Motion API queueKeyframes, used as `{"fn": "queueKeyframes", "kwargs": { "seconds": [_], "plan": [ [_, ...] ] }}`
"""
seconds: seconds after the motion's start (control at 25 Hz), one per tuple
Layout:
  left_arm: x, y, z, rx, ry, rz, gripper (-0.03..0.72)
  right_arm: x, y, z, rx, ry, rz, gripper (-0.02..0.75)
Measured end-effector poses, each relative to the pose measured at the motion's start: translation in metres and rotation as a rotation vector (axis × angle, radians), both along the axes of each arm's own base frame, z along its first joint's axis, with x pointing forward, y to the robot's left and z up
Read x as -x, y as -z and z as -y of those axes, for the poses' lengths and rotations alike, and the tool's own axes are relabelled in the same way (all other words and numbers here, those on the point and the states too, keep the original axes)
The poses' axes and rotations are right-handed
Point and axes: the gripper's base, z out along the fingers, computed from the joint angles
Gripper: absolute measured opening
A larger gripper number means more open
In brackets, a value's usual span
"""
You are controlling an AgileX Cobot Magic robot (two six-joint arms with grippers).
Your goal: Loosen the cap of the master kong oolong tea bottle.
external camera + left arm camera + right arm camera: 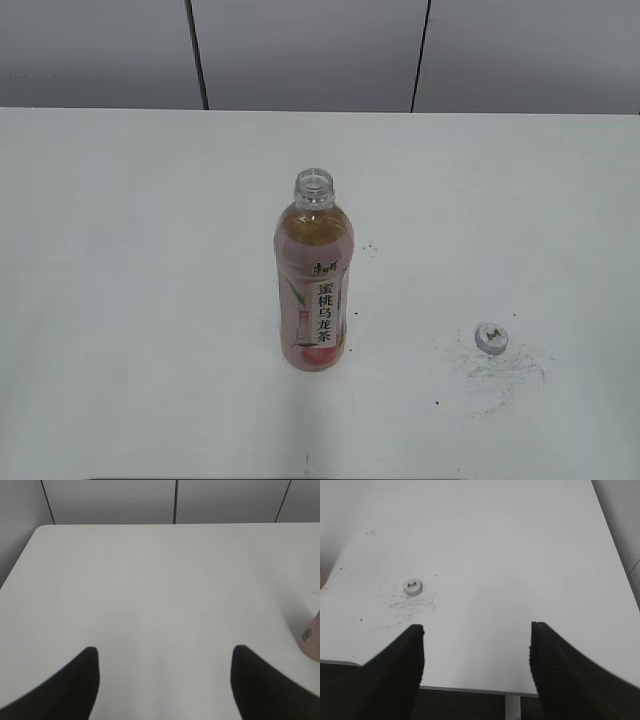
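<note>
Left gripper (162, 680) jaws wide apart, empty, above bare worktop (150, 590). Right gripper (476, 660) spread wide, empty, over near edge. Master kong oolong tea bottle (314, 285) upright mid-worktop, long axis vertical, open neck up. Cap (491, 338) off, flat on worktop, well right of bottle, toward near-right corner, amid scuff marks (500, 375).

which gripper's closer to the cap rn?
Right. The cap lies on the table just ahead-left of the open right gripper; the open left gripper sees only the bottle's edge, no cap.
</note>
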Motion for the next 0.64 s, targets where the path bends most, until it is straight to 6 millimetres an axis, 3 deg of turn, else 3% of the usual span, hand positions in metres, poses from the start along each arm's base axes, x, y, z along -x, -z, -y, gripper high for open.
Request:
{"fn": "queueKeyframes", "kwargs": {
  "seconds": [0.64],
  "plan": [
    [0.0,0.0,-0.0004,-0.004,-0.002,0.0,0.469,0.0,0.0,-0.0001,-0.001,-0.001,0.0,0.501]
  ]
}}
